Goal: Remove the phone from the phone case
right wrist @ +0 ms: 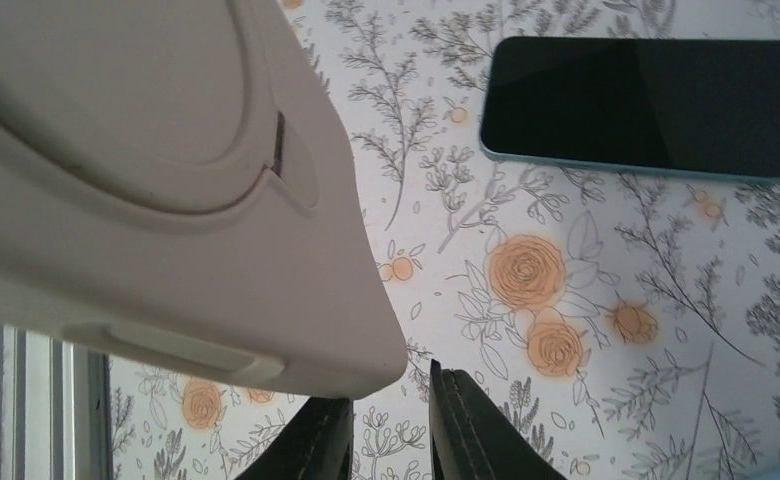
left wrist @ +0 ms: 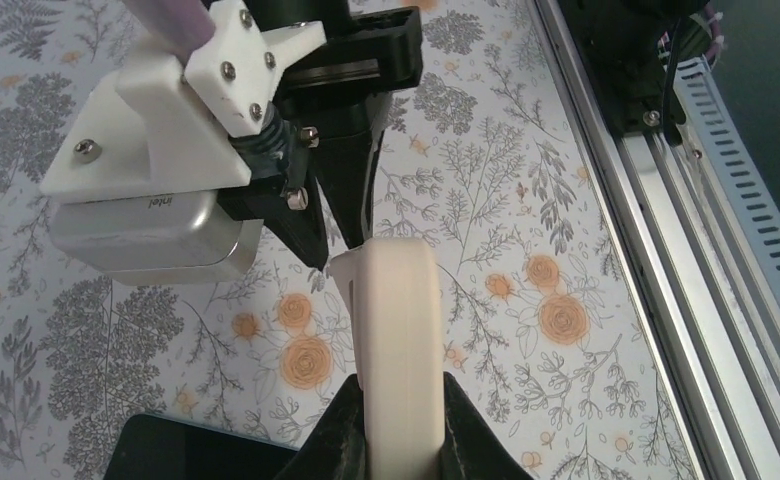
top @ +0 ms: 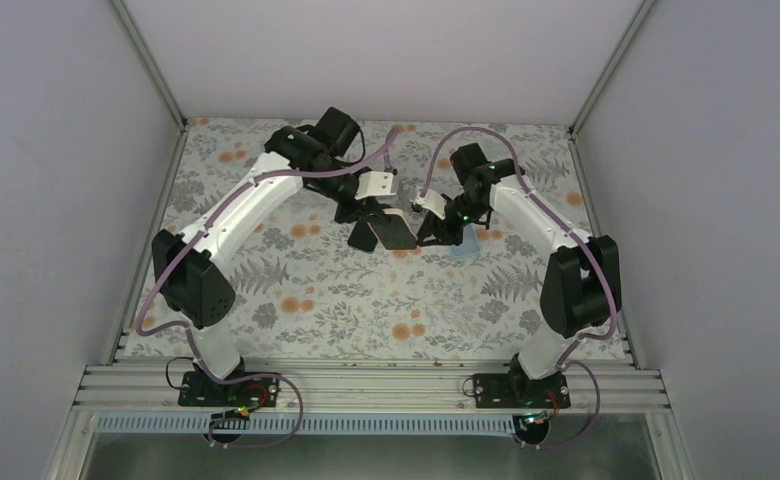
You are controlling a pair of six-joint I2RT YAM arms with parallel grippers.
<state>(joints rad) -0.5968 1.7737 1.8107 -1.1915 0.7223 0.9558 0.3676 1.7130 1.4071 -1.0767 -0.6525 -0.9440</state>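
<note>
The cream phone case [left wrist: 398,330] stands edge-on between the fingers of my left gripper [left wrist: 398,425], which is shut on it and holds it above the table. Its back and corner fill the upper left of the right wrist view [right wrist: 166,200]. The black-screened phone [right wrist: 646,105] with a teal rim lies flat on the table, out of the case. My right gripper [right wrist: 391,415] has its fingers a narrow gap apart with nothing between them. Its tips sit just under the case's corner [left wrist: 328,255]. In the top view both grippers meet mid-table, left [top: 386,235] and right [top: 434,235].
The floral table mat [top: 346,300] covers the table. A pale blue object [top: 463,250] lies just right of the right gripper. A dark flat slab [left wrist: 196,455] shows at the bottom left of the left wrist view. The metal rail [left wrist: 646,230] runs along the near edge.
</note>
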